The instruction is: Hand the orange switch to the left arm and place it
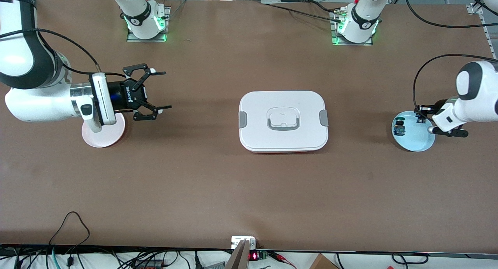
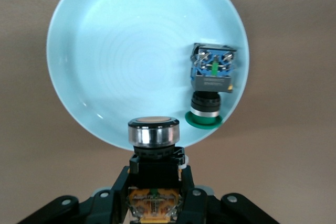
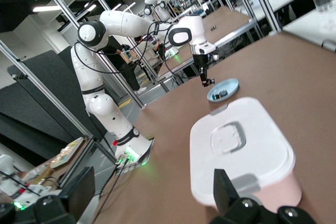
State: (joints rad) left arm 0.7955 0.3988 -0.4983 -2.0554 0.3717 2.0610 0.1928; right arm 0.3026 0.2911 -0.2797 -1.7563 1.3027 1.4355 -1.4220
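Left wrist view — left gripper (image 2: 153,203) clamps orange switch (image 2: 153,153); right gripper (image 1: 149,93) gapes wide — empty.

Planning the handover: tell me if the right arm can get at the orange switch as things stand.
Probably not directly. The orange switch is gripped by the left gripper over the blue plate; the open right gripper hangs by the pink plate, with the box between them.

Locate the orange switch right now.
The orange switch is clamped in the left gripper over the blue plate, at the left arm's end of the table.
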